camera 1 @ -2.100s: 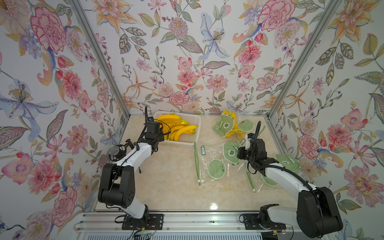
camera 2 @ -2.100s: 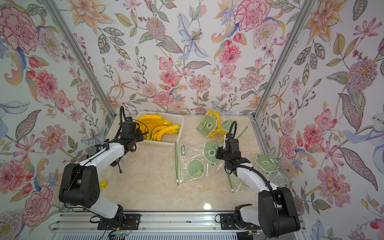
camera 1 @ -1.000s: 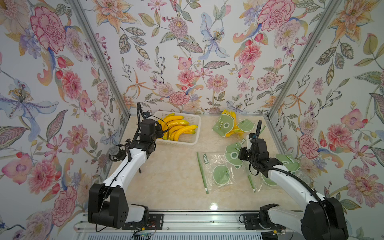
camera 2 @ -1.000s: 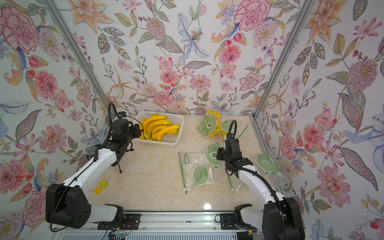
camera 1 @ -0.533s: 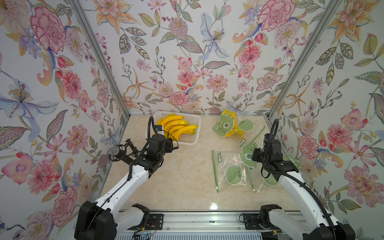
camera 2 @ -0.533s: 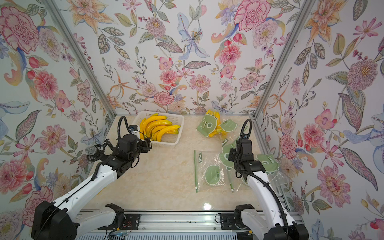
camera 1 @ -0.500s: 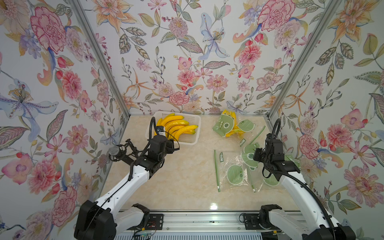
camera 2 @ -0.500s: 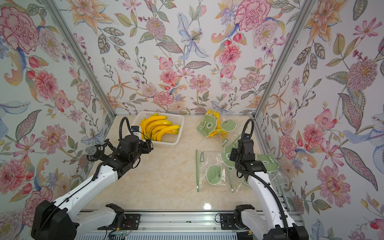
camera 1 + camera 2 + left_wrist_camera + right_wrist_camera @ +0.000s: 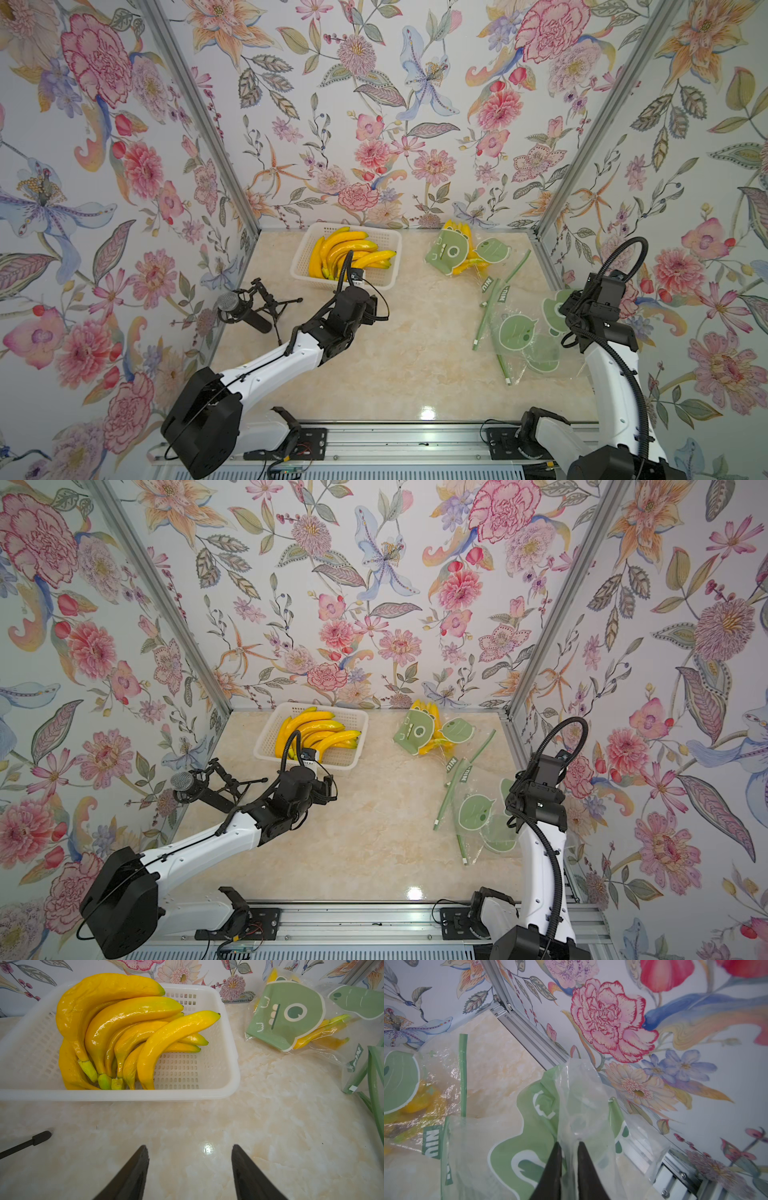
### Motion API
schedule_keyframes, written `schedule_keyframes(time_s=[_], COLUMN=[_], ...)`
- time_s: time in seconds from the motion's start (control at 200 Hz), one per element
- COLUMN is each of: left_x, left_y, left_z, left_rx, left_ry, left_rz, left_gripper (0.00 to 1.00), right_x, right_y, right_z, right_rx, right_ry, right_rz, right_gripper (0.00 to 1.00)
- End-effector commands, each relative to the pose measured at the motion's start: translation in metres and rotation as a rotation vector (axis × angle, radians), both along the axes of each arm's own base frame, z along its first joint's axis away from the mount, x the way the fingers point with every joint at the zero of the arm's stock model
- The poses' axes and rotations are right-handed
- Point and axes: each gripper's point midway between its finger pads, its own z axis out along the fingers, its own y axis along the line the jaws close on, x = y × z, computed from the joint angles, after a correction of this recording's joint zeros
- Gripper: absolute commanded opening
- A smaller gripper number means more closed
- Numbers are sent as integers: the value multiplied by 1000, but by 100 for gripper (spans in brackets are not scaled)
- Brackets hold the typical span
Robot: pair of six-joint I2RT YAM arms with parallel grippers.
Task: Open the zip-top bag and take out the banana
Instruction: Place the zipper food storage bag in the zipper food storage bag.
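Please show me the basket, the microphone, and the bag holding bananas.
basket point(image 9: 124, 1095): left wrist view, near rim.
microphone point(image 9: 227, 300): a top view, mesh head.
bag holding bananas point(image 9: 449, 251): a top view, green printed face.

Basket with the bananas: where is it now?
In both top views the white basket sits at the back of the table by the rear wall, left of the bagged bananas.

The left arm point(image 9: 266, 370) and the right arm point(image 9: 611, 390) both have glossy white link shells set between matte black joint housings. A large, rounded black shoulder housing point(image 9: 203, 424) forms the left arm's base. A thick ribbed black cable point(image 9: 638, 239) arches off the right wrist, and a thinner black cable point(image 9: 343, 266) off the left. The left gripper point(image 9: 189, 1147) and the right gripper point(image 9: 569, 1142) have plain black fingers that taper to points.
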Motion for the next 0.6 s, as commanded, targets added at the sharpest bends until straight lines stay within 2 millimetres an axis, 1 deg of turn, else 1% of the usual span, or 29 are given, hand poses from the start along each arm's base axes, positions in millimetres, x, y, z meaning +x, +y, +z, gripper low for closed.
schedule_keyframes(time_s=[0.0, 0.025, 0.05, 0.11, 0.145, 0.215, 0.255, 0.315, 0.345, 0.355, 0.37, 0.42, 0.51, 0.595], left_x=[-8, -10, -13, -18, -21, -25, -27, -29, -30, -30, -30, -31, -31, -31], left_y=[18, 22, 25, 32, 35, 41, 44, 48, 49, 50, 51, 53, 57, 60], left_z=[10, 10, 11, 13, 14, 16, 16, 18, 19, 20, 20, 23, 28, 32], left_rx=[-28, -32, -35, -40, -40, -39, -37, -39, -40, -40, -40, -43, -52, -66], left_ry=[-64, -71, -78, -94, -99, -108, -112, -124, -128, -130, -132, -138, -148, -154], left_rz=[72, 80, 87, 93, 97, 105, 112, 119, 121, 123, 125, 132, 139, 147], left_gripper=[68, 69, 70, 74, 76, 80, 82, 86, 89, 96, 99, 99, 99, 99], right_x=[5, 4, 4, 5, 7, 15, 21, 33, 39, 41, 43, 51, 64, 75], right_y=[-10, -9, -7, 3, 11, 39, 59, 98, 118, 125, 135, 166, 220, 257], right_z=[19, 20, 22, 29, 34, 46, 50, 49, 45, 44, 42, 31, 6, -23], right_rx=[-18, -14, -8, 7, 15, 16, 20, 37, 55, 61, 68, 91, 113, 182], right_ry=[-47, -58, -70, -108, -130, -163, -174, -171, -162, -159, -156, -130, -87, -46], right_rz=[-40, -35, -28, 7, 39, 137, 207, 335, 398, 419, 450, 530, 674, 765], right_gripper=[48, 56, 61, 66, 70, 74, 76, 78, 78, 78, 79, 81, 83, 83])
